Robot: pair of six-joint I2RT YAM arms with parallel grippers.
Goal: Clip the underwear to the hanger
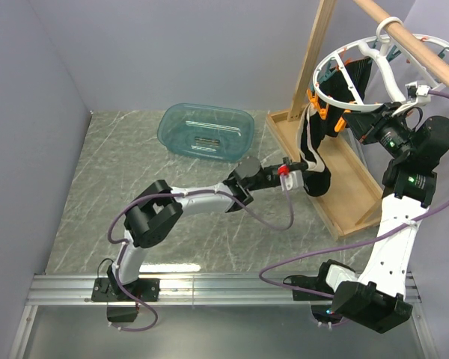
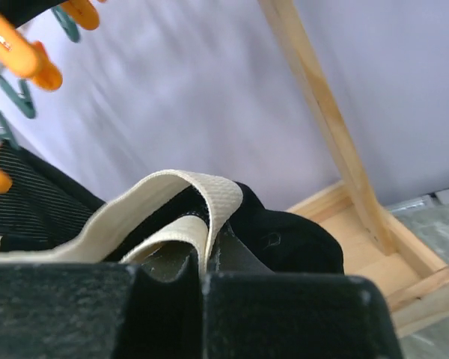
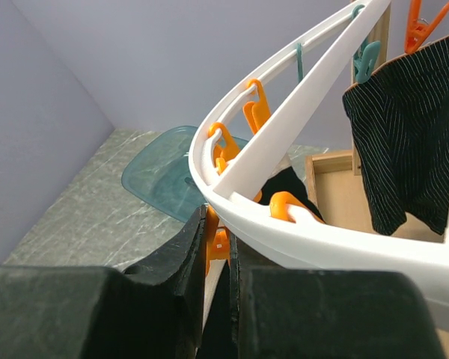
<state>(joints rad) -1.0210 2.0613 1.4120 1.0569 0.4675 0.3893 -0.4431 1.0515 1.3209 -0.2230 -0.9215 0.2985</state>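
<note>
The left gripper [image 2: 206, 263] is pinching shut on the cream waistband [image 2: 172, 196] of the underwear [image 1: 315, 161]. It is holding a folded loop of the band between its closed fingers, probably because the stiff band gives a firmer hold than the loose black cloth. The underwear is hanging in the air over the base of the wooden rack [image 1: 343, 196], just beside the rack's upright. Its lower end is in this gripper, and its upper end is reaching toward the orange clips under the near rim of the hanger [image 3: 299, 233]. Whether any clip is already biting the cloth cannot be told.

The right gripper [image 3: 218, 236] is working from below the white ring. Its fingers are closing almost together on an orange clip [image 3: 213, 226], seemingly squeezing it so that its mouth opens for the band. The hanger is hanging by its hook from the rack's pole and tilting toward the arms, which is bringing the near clips within reach of both.

A striped garment [image 3: 404, 127] is already hanging from clips on the far side of the ring. The teal basin [image 1: 181, 127] is sitting well apart on the table, behind the left arm.

Next, the left arm is likely needing to lift the band up into that opened clip.
</note>
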